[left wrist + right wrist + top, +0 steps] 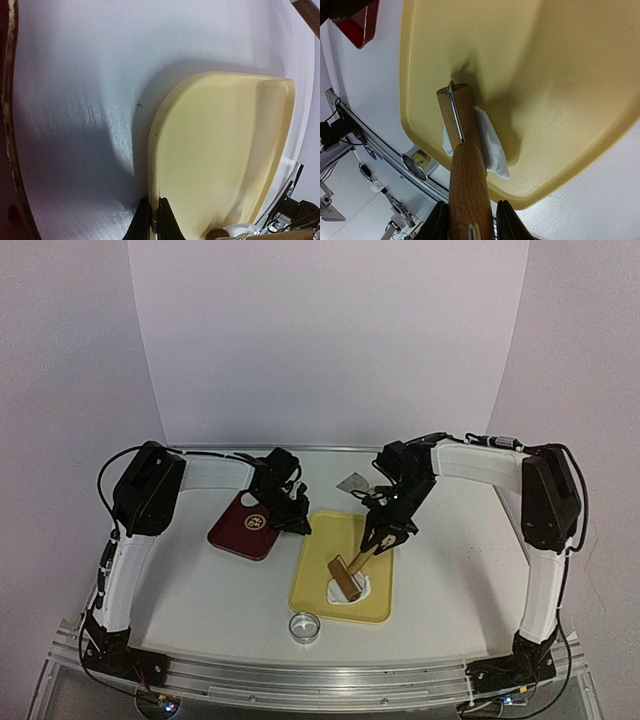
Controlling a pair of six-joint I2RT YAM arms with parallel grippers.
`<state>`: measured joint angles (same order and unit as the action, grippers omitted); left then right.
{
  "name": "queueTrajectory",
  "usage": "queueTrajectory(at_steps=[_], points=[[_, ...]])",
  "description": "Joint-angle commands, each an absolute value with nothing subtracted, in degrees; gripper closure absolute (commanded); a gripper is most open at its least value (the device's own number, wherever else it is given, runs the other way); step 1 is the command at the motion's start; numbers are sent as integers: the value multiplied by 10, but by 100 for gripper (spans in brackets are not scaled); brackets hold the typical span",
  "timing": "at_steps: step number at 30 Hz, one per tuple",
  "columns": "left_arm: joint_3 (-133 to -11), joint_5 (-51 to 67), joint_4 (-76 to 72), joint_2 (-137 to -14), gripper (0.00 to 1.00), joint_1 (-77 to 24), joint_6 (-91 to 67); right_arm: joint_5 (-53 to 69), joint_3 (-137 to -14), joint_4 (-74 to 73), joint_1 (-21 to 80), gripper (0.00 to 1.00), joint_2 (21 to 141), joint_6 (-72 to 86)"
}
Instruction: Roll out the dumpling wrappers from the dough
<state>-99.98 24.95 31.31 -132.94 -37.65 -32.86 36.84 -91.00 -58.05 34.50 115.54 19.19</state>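
A yellow tray (372,608) lies mid-table. The white dough (361,590) is a flattened patch near its front. My right gripper (381,537) is shut on the wooden handle (468,185) of a small rolling pin. The pin's barrel (346,579) rests across the dough (492,146). My left gripper (297,524) is shut on the tray's left rim (153,175); its two dark fingertips (141,223) pinch the edge. The shiny ring cutter (304,627) stands on the table in front of the tray. One round dumpling wrapper shows partly on the dark red plate.
A dark red plate (243,527) lies left of the tray, beside my left gripper. A small shiny flat tool (352,483) lies behind the tray. The table's metal front rail (320,672) runs just past the ring cutter (415,166).
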Motion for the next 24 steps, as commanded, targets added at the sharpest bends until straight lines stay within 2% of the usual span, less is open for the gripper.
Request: queueTrajectory(at_steps=[1, 12, 18, 24], points=[[-971, 196, 334, -1342, 100, -363, -320, 216, -881, -581, 379, 100, 1246, 171], [-949, 189, 328, -1328, 100, -363, -323, 122, -882, -629, 357, 100, 1169, 187], [-938, 189, 322, -1321, 100, -363, -323, 106, -832, -636, 302, 100, 1123, 168], [-935, 192, 317, -1318, 100, -363, -322, 127, -829, -627, 313, 100, 1135, 167]])
